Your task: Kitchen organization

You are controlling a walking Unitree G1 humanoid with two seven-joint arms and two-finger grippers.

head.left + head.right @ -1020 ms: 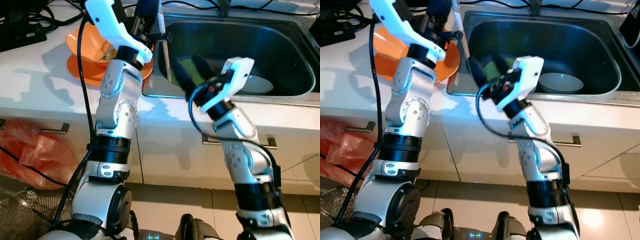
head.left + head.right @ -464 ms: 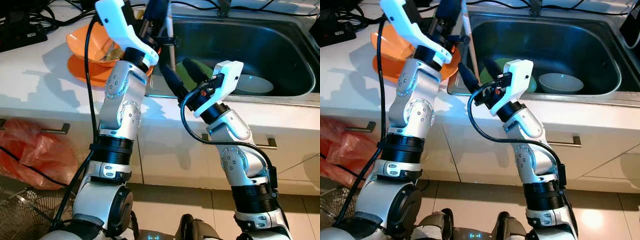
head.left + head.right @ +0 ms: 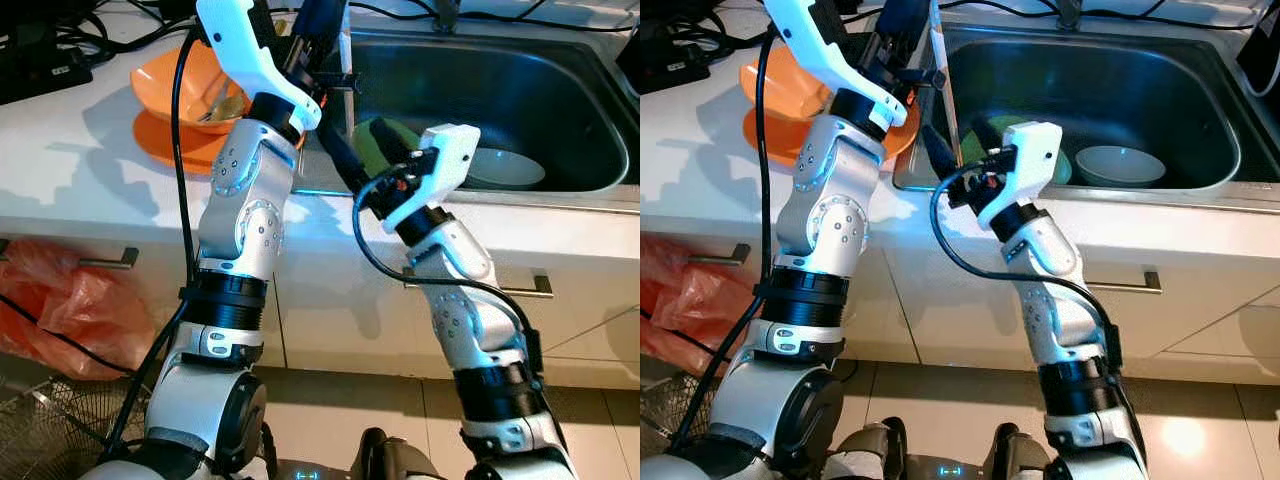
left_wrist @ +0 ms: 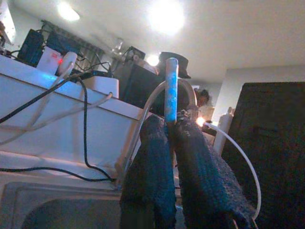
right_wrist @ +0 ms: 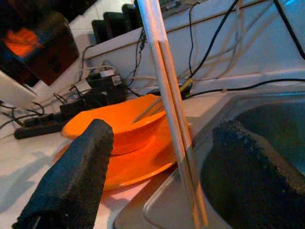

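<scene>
My left gripper (image 4: 167, 138) is clamped on the chopsticks (image 3: 943, 75) above the sink (image 3: 1200, 75) edge; my right gripper (image 5: 157, 176), fingers spread, brackets them; no legible writing.

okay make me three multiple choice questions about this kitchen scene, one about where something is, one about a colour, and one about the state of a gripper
1. Where is the pale bowl?
A. on the counter beside the cables
B. inside the sink
C. on the floor

2. What colour is the bowl stacked on the plate on the counter?
A. orange
B. blue
C. black

3. What is the left gripper doing?
A. hanging idle beside the cabinet
B. open above the orange bowl
C. shut on the chopsticks

Answers:
1. B, the pale bowl lies on the sink's floor beside a green dish.
2. A, bowl and plate are both orange in the eye views and the right wrist view.
3. C, the left wrist view shows both fingers pressed around the sticks, while the right gripper stands open on either side of them.
</scene>
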